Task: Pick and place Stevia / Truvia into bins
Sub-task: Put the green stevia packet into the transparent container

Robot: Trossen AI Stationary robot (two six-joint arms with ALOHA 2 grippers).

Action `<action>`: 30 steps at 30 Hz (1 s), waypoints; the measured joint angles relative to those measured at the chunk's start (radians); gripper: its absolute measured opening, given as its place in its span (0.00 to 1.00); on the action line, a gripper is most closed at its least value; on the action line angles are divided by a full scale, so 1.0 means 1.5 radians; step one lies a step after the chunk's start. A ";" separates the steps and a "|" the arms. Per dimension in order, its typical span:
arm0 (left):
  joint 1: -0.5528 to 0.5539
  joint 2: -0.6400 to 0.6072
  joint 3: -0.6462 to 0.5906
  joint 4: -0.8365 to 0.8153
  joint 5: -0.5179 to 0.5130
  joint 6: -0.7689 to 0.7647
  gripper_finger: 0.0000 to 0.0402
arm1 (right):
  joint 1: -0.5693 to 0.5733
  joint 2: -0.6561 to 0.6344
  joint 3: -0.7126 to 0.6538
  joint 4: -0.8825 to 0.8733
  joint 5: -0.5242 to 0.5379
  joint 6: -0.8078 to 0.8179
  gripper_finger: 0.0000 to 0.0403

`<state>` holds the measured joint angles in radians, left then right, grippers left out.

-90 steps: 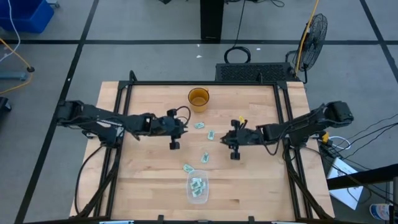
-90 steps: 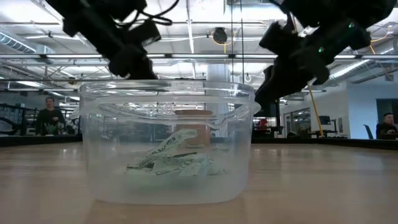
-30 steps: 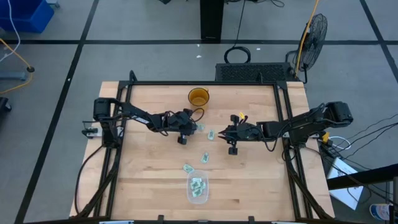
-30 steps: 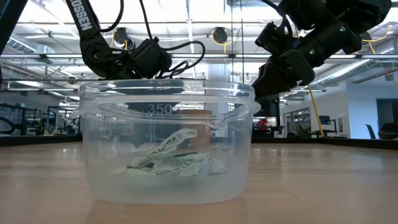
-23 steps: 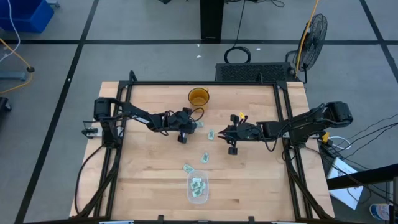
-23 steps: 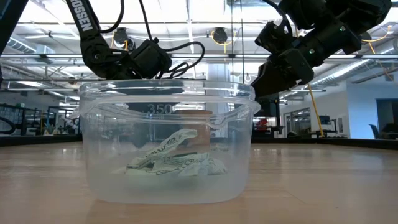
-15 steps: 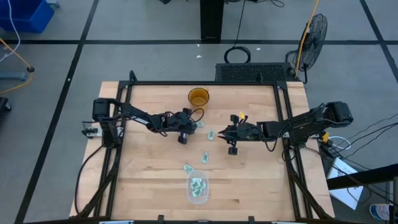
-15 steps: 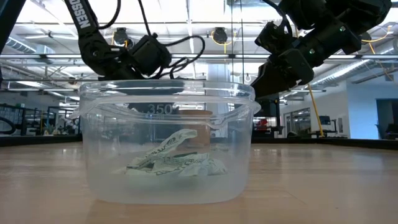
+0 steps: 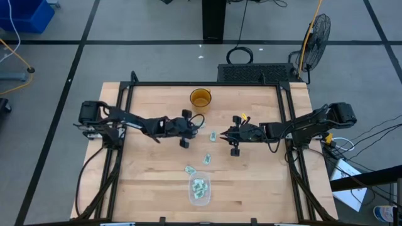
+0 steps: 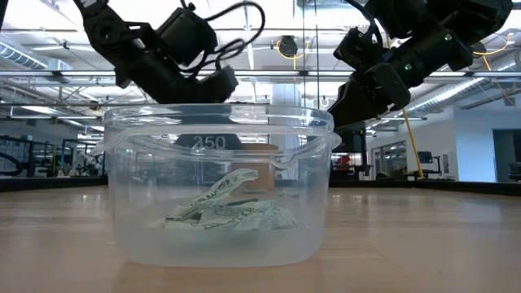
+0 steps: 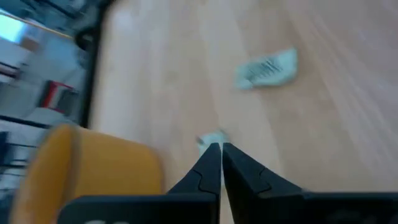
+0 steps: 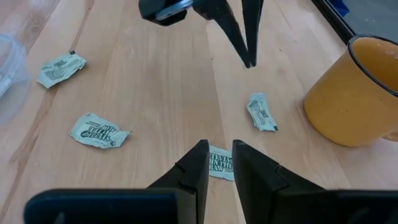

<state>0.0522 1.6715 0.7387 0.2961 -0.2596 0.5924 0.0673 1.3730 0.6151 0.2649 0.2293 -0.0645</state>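
Several pale green sachets lie flat on the wood. One sachet (image 12: 261, 112) sits beside the amber cup (image 9: 200, 98). My left gripper (image 12: 249, 62) is shut and hovers above it, touching nothing; in its own wrist view the sachet (image 11: 214, 137) shows just past the tips. Another sachet (image 12: 218, 163) lies under my right gripper (image 12: 219, 149), which is open with a finger on either side. Two more sachets (image 12: 61, 67) (image 12: 96, 130) lie nearer the clear bin (image 9: 200, 199). The bin (image 10: 220, 122) holds several sachets (image 10: 228, 212).
The amber cup (image 12: 354, 93) stands close behind the left gripper's sachet, toward the table's far edge. A black frame rail (image 9: 201, 84) borders the table. Bare wood shows left and right of the bin at the near edge.
My left arm has drawn back a little toward the table's left, and its gripper has risen and tipped, fingers now slanting down toward the sachet by the cup. My right arm has kept still. No sachet has moved.
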 joint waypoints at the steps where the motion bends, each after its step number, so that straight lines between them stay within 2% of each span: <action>1: 0.004 0.002 0.000 -0.011 0.012 -0.002 0.07 | 0.000 0.000 0.000 0.000 0.000 0.000 0.16; 7: 0.035 0.048 -0.001 -0.041 0.010 0.049 0.16 | 0.000 0.000 0.000 0.000 0.000 0.000 0.16; 11: 0.062 0.069 0.015 -0.040 0.038 0.047 0.25 | 0.000 0.000 0.000 0.000 -0.002 0.000 0.16; 15: 0.084 0.074 0.037 -0.039 0.051 0.058 0.32 | 0.000 0.000 0.000 0.003 -0.045 0.000 0.16; 18: 0.095 0.074 0.047 -0.063 0.104 0.063 0.33 | 0.000 0.000 0.000 0.010 -0.054 0.000 0.16; 22: 0.101 0.074 0.047 -0.065 0.130 0.059 0.34 | 0.000 0.000 0.000 0.013 -0.052 0.000 0.16; 30: 0.108 0.085 0.047 -0.046 0.139 0.075 0.34 | 0.000 0.000 0.000 0.015 -0.052 0.000 0.16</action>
<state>0.2145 1.7991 0.8090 0.2276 -0.0504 0.7055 0.0673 1.3727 0.6147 0.2874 0.1518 -0.0639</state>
